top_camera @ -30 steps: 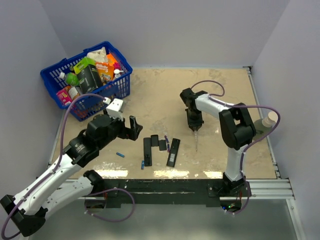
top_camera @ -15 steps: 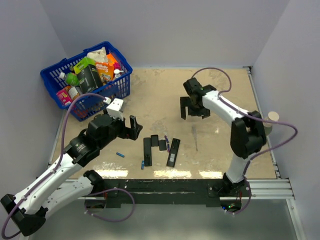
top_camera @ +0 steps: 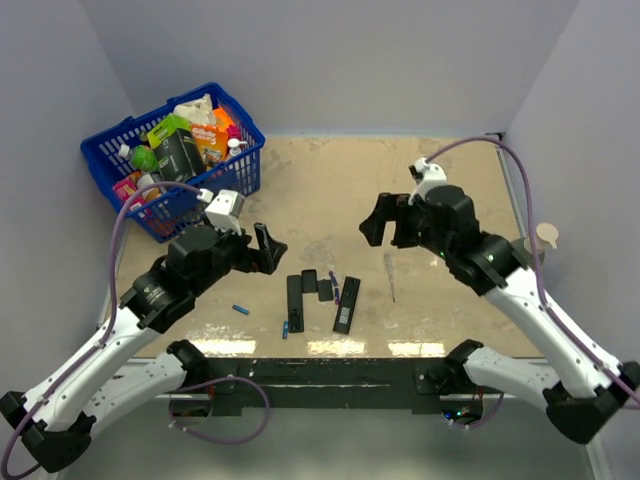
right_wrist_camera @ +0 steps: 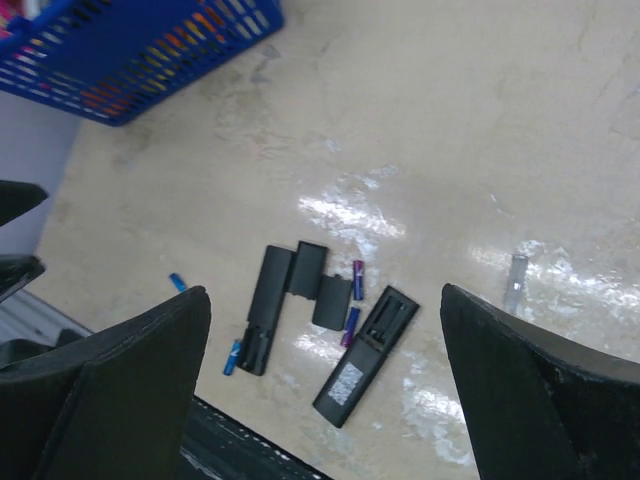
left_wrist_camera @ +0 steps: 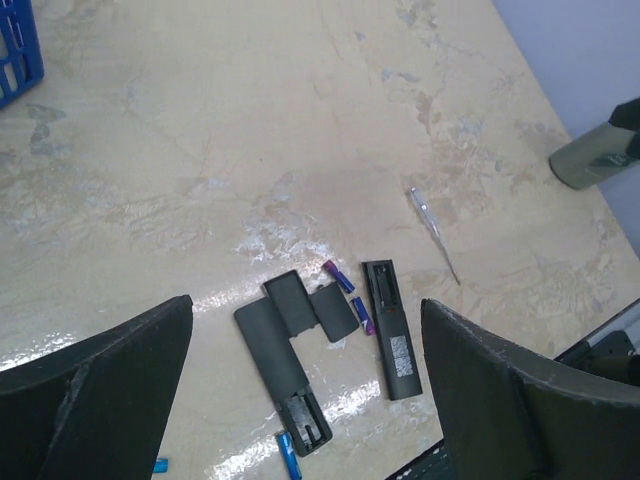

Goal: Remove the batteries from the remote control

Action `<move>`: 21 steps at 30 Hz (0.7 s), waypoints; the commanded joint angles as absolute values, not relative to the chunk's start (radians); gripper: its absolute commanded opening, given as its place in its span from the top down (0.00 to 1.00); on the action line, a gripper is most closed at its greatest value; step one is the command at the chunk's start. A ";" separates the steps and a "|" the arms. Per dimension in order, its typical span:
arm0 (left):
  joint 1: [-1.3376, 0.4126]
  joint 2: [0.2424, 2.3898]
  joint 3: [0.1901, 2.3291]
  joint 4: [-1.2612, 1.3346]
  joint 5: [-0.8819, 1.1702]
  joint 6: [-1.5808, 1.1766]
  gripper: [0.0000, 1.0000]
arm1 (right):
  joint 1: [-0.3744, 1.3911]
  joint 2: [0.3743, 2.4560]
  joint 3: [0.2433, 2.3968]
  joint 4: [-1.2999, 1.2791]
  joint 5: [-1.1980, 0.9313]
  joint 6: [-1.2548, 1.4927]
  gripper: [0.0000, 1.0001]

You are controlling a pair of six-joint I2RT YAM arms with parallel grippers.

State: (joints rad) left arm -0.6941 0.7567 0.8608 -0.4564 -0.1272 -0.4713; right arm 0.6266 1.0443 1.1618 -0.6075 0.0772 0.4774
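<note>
The left pincer and right pincer are held apart, empty; batteries are scattered on the tabletop by the remotes, at five o'clock from the nearer left pincer, mostly lying twelve-to-six

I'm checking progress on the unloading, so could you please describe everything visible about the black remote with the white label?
This remote is a slim black bar, plastic by its look, lying flat and back-up on the table, slightly slanted. Its battery bay, at the end away from the arms, is uncovered and looks empty. A white label sits on the nearer half. Two small batteries lie close along its left side; whether they touch it cannot be told. Nothing grips it.
</note>
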 commanded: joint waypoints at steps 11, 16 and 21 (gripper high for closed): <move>-0.690 0.640 0.861 -0.433 -0.225 -0.551 0.00 | 0.626 0.819 0.962 -0.410 -0.048 0.578 0.02; -0.690 0.637 0.851 -0.433 -0.216 -0.560 0.00 | 0.626 0.805 0.966 -0.416 -0.034 0.578 0.02; -0.692 0.637 0.853 -0.434 -0.204 -0.558 0.00 | 0.626 0.795 0.966 -0.419 -0.018 0.578 0.02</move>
